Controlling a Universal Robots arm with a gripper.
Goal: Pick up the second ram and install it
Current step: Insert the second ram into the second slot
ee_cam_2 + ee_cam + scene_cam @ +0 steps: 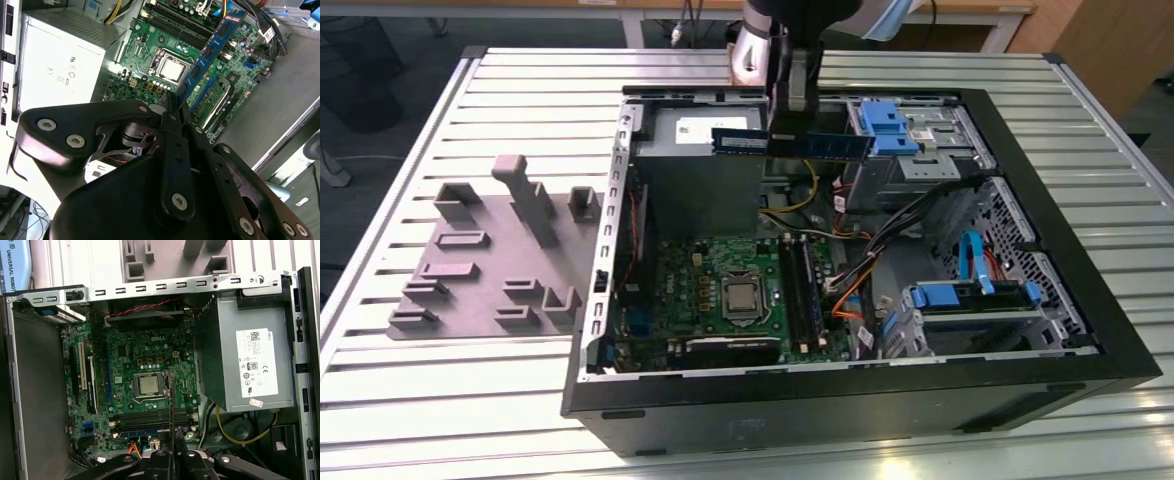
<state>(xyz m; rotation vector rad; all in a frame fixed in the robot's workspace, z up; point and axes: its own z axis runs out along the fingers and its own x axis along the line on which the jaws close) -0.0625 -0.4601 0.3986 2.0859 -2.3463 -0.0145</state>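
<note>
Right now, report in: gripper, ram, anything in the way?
Gripper shut on the second ram, held above the case. Not seated. Nothing seen blocking the motherboard.

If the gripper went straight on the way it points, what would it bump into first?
Probably the motherboard, near its slots. The ram in the gripper would touch before the fingers do. Depth is hard to judge.

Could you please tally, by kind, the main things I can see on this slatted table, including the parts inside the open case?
Computer case: 1
Grey fixture plate: 1
Motherboard: 1
Power supply: 1
Second ram, gripped by the tool: 1
Total: 5
</note>
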